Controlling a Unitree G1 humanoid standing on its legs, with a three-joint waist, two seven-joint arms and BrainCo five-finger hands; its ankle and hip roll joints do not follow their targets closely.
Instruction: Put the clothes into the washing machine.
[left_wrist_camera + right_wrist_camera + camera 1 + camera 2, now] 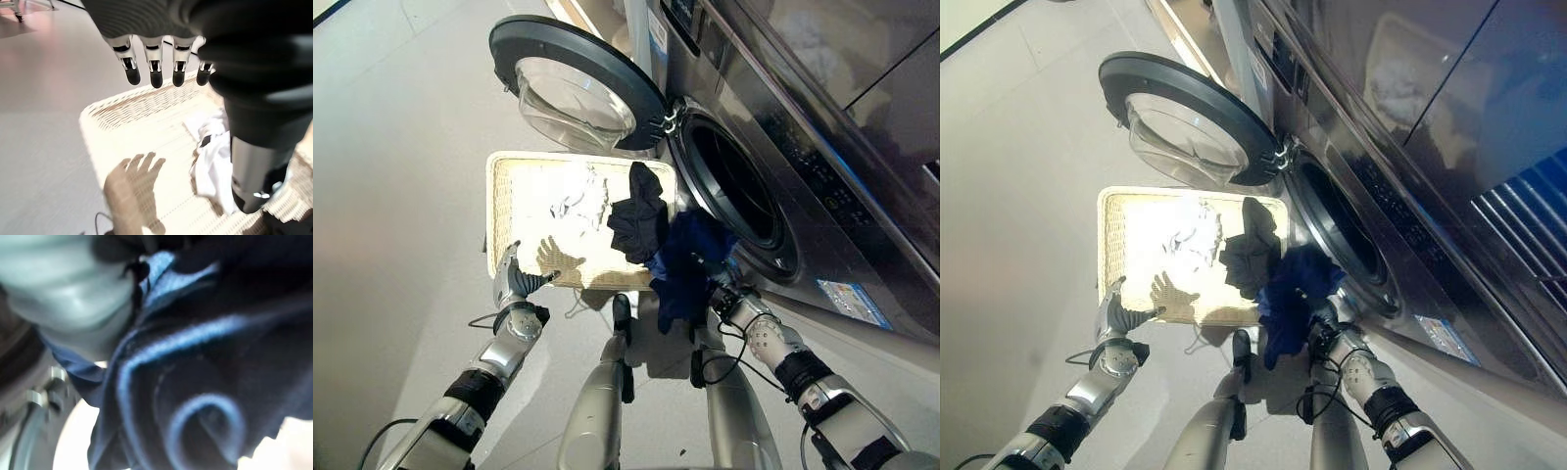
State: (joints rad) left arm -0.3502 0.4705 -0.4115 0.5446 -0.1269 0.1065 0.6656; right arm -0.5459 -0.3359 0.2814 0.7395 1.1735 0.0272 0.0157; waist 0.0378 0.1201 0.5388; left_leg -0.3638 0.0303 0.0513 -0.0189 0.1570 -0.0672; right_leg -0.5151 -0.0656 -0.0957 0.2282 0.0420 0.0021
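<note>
Beside the drum opening (736, 191), right hand (722, 291) grips blue garment (685, 259).

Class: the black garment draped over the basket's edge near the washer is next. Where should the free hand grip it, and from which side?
Grip the bunched upper fold of the black garment, likely from above on the basket side. It stands raised over the rim, and the blue garment in the right hand crowds the washer side. The left hand is open.

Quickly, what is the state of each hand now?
Left hand: open, holding nothing, above the basket.
Right hand: shut on the blue garment, near the washing machine.
</note>
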